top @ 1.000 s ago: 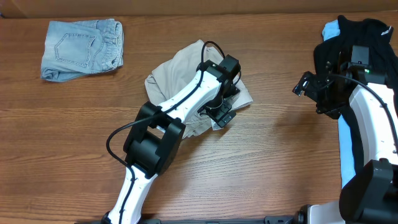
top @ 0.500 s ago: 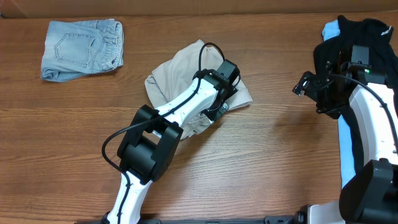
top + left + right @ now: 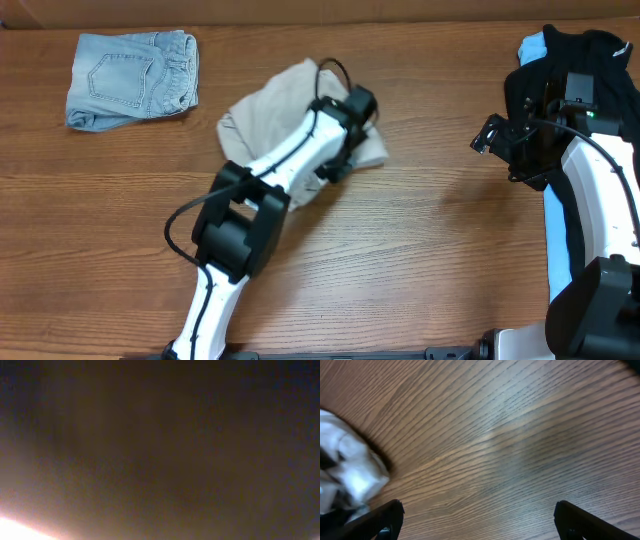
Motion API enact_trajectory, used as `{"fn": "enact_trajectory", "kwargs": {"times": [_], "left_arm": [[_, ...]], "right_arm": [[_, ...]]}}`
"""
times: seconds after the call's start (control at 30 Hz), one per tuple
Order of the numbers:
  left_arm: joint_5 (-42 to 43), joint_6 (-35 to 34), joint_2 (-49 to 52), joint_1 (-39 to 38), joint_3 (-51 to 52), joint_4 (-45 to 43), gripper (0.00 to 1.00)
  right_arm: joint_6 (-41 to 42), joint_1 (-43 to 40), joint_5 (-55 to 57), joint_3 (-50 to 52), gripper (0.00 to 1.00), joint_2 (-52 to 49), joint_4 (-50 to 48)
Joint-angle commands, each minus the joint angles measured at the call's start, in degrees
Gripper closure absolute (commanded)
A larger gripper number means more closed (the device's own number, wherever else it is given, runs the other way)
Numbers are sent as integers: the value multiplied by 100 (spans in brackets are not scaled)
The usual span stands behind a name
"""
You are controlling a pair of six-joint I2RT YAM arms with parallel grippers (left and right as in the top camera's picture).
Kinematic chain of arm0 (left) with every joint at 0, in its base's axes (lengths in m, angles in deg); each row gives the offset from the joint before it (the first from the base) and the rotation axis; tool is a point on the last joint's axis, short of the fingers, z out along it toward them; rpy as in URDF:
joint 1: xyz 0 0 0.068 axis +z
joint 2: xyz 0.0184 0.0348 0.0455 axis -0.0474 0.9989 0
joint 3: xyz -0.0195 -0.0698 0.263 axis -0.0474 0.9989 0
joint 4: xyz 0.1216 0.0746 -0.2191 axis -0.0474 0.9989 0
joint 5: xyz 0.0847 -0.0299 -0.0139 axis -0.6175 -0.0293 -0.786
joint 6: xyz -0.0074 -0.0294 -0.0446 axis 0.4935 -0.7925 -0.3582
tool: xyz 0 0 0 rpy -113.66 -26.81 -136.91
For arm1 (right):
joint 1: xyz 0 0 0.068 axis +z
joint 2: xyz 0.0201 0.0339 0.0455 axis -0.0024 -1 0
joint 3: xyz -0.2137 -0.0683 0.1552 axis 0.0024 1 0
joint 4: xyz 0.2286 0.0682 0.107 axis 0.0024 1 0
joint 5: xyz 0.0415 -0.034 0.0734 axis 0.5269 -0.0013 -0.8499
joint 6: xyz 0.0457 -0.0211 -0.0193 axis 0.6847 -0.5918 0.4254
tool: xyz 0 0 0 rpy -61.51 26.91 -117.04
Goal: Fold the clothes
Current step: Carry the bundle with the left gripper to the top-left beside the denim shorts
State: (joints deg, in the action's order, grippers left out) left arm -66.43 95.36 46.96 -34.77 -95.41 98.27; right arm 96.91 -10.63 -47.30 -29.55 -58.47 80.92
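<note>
Shifted since prior frame: beige shorts (image 3: 262, 112) and left gripper (image 3: 340, 166) have gone together toward the far-left of the tabletop (image 3: 440, 250). Heap is more bunched, right flap drawn in. Right side unchanged.

1. Beige shorts: crumpled heap, centre of tabletop, a bit nearer the far edge. Left arm (image 3: 290, 160) lies across it.
2. Left gripper: down on right side of heap, touching cloth. It is grasping the shorts. Left wrist view is dark brown blur, no detail.
3. Right gripper (image 3: 490, 135): near right edge, just beside the black garment (image 3: 560, 70). Wrist view (image 3: 477, 512) shows fingers (image 3: 382, 517) spread wide over bare wood.
4. Denim shorts (image 3: 132, 78): folded flat, far-left corner, well apart from heap.
5. Black garment: piled at far-right corner, pale-blue garment (image 3: 532, 46) showing at its left. Right arm (image 3: 600, 190) reaches up alongside.
</note>
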Motion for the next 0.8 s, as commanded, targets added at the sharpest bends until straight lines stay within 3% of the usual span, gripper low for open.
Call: {"fn": "enact_trajectory", "kwargs": {"times": [0.0, 0.43, 0.77], "left_arm": [[-468, -254, 103, 544, -1023, 450, 96], [-619, -332, 103, 1499, -4704, 1759, 96], [-1189, -299, 103, 2240, -5978, 1945, 96]], "right_arm": [[-33, 20, 37, 7, 0, -7, -39], [-28, 20, 37, 7, 0, -7, -87], [-31, 20, 37, 7, 0, -7, -79]]}}
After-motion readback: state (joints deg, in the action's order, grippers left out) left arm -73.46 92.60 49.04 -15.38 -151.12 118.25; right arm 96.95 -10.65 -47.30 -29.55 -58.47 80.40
